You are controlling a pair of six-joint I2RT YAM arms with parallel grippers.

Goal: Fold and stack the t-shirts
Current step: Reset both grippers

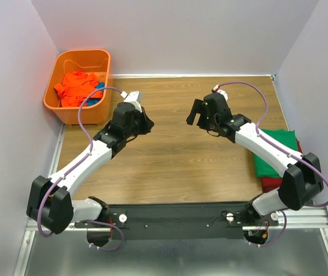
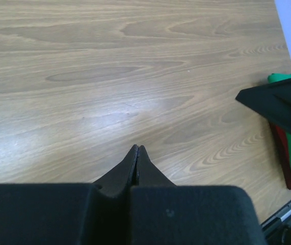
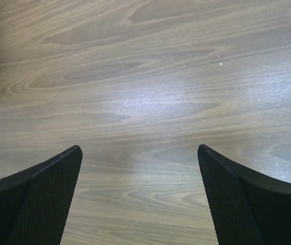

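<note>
The folded green t-shirt (image 1: 281,140) lies on the dark red t-shirt (image 1: 270,184) at the tabletop's (image 1: 169,161) right edge, their long side running near-to-far. The orange t-shirt (image 1: 74,86) sits crumpled in the basket (image 1: 66,112), with no clear axis. The left gripper (image 2: 138,149) is closed and empty; the right gripper (image 3: 140,149) is spread wide.

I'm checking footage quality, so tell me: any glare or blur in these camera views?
Top external: even light, sharp, only soft shadows on the table. Left wrist: a pale glare patch ahead of the shut left gripper, its near housing blurred. Right wrist: milder sheen beyond the open right gripper.
</note>
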